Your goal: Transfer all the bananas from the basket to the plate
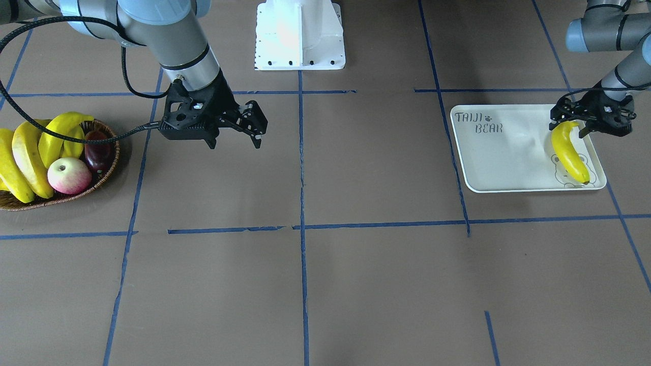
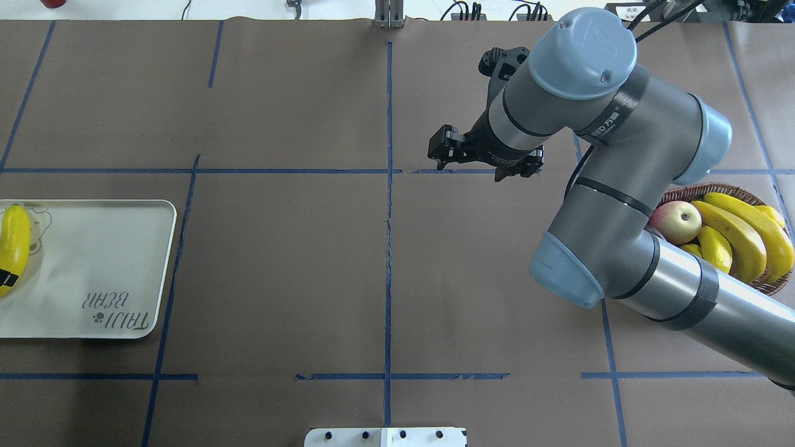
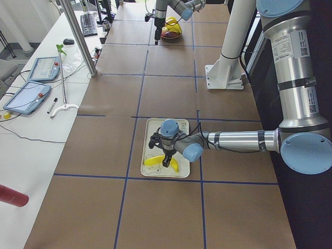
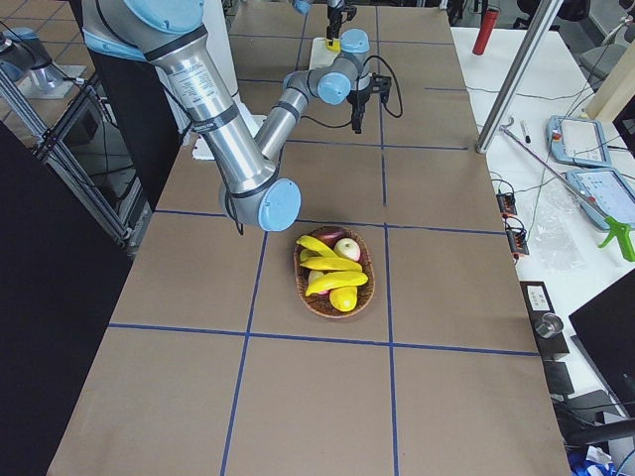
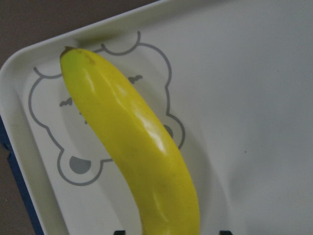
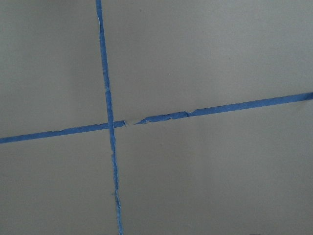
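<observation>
One banana [image 1: 569, 152] lies flat on the plate [image 1: 508, 152], over the bear drawing [image 5: 73, 166]. My left gripper [image 1: 568, 127] is low over the banana's robot-side end. It is open, and its fingers straddle that end with a gap on each side. Several more bananas [image 1: 30, 157] lie in the basket [image 1: 109, 170] at the other end of the table. My right gripper [image 1: 234, 142] hangs open and empty above bare table, between the basket and the table's middle. The right wrist view shows only tape lines on the brown table.
A pink-red apple [image 1: 68, 175] and a dark red fruit [image 1: 99, 152] share the basket with the bananas. The white robot base [image 1: 300, 35] stands at the robot-side edge. Blue tape lines grid the table. A side desk [image 3: 41, 83] holds tablets, beside a metal pole.
</observation>
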Available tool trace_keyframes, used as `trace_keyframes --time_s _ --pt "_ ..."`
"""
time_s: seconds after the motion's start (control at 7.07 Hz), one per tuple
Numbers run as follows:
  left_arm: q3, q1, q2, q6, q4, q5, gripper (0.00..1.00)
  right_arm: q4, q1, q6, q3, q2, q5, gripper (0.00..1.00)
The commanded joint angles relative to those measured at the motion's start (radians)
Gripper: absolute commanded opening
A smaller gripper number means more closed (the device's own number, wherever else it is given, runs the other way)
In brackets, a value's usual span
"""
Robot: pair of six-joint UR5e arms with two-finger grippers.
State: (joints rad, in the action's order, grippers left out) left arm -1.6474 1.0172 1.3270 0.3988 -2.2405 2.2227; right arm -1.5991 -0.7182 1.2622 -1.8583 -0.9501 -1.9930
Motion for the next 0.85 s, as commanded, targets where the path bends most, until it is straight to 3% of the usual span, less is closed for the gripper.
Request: trace_keyframes --time_s 0.0,0.28,0.42,0.71 --pt "-0.02 0.084 0.004 0.002 0.013 0.046 1.0 -0.005 -0.059 -0.047 0.001 -0.012 -0.071 1.0" --pt "-0.043 0.118 0.047 0.017 0.059 0.069 1.0 -0.016 -0.183 -0.25 -0.033 -0.106 -0.208 1.0" --pt "-0.093 0.118 0.079 0.023 0.149 0.069 1.0 -0.018 -0.238 -0.382 -0.07 -0.199 -0.243 1.0" --pt "-0.219 0.116 0.153 0.122 0.322 0.069 1.0 -0.016 -0.296 -0.64 -0.125 -0.379 -0.248 1.0"
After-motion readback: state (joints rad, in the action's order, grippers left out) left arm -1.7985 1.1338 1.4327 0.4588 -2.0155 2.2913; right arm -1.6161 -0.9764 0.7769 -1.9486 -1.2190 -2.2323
